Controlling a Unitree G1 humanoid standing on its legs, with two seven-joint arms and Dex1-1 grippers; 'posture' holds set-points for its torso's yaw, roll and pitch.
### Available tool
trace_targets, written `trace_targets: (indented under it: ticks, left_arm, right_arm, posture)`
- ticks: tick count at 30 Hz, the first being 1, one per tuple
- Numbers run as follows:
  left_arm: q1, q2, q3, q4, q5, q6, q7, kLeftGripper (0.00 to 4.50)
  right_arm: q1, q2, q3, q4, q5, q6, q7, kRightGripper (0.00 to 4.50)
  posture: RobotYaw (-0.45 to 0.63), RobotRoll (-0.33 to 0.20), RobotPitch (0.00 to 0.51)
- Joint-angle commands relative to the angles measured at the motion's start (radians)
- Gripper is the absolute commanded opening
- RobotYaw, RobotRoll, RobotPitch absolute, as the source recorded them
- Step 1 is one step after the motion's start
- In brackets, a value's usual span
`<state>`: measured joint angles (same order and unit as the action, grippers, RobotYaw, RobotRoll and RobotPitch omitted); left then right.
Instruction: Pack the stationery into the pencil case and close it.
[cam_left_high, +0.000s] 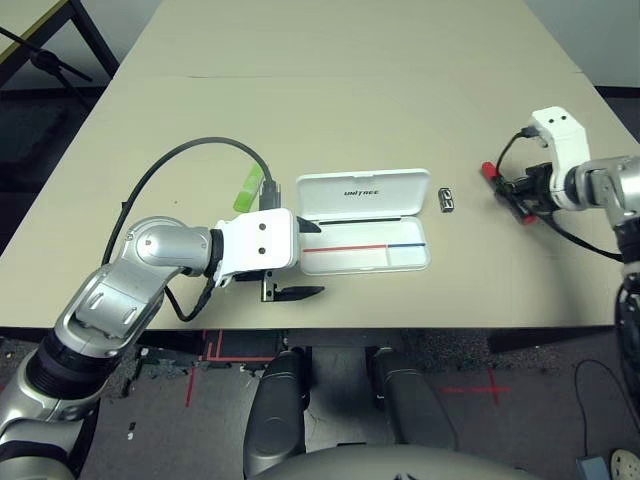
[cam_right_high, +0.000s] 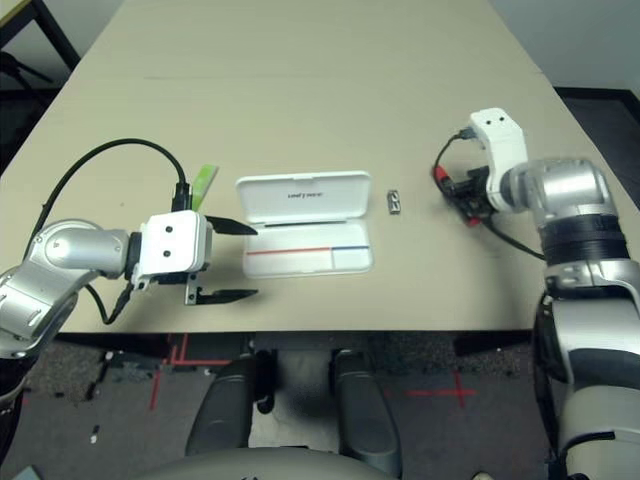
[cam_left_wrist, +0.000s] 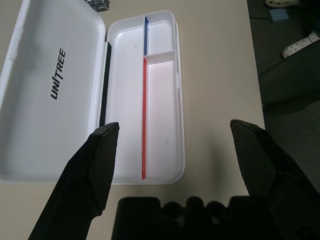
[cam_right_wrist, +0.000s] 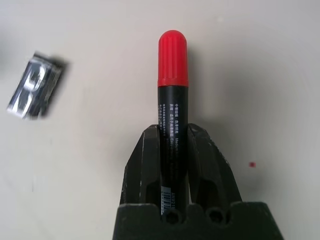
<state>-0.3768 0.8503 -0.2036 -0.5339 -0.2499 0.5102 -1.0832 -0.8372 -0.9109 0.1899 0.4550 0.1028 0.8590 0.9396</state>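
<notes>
The white pencil case lies open in the middle of the table, its lid folded back and a red-and-blue line across the base. My left gripper is open at the case's left end, one finger at the base's left edge, the other over the table in front of it. A light green highlighter lies behind that gripper. Right of the case sits a small black-and-silver sharpener. Farther right, my right gripper is shut on the black barrel of the marker, whose red cap points to the back left.
The tan table stretches bare behind the case. Its front edge runs just below my left gripper. A black cable loops from my left wrist over the table's left part.
</notes>
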Motion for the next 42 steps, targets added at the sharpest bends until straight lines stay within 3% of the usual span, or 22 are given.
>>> trace_targets:
  ticks: [1, 10, 17, 26, 42]
  left_arm:
    - [0.004, 0.012, -0.015, 0.001, -0.007, -0.013, -0.023, 4.5]
    - [-0.028, 0.009, -0.038, 0.037, 0.001, -0.037, -0.062, 4.5]
    - [-0.047, 0.024, -0.041, 0.061, 0.009, -0.054, -0.091, 4.5]
    - [-0.05, 0.045, -0.044, 0.061, 0.026, -0.055, -0.095, 4.5]
    - [-0.03, 0.056, -0.035, 0.027, 0.03, -0.02, -0.065, 4.5]
  right_arm:
    - [0.034, -0.061, 0.051, -0.088, -0.029, -0.054, 0.104, 0.49]
    - [0.157, -0.216, 0.051, -0.252, -0.044, -0.304, 0.329, 0.49]
    - [0.184, -0.273, -0.005, -0.403, 0.093, -0.378, 0.577, 0.49]
    - [0.171, -0.209, 0.0, -0.532, 0.193, -0.395, 0.67, 0.49]
    - [0.014, 0.117, 0.188, -0.448, -0.009, -0.551, 0.56, 0.49]
  posture:
    - [0.01, 0.0, 0.193]
    - [-0.02, 0.0, 0.196]
    - [-0.03, 0.0, 0.195]
    - [-0.01, 0.0, 0.19]
    - [0.05, 0.0, 0.185]
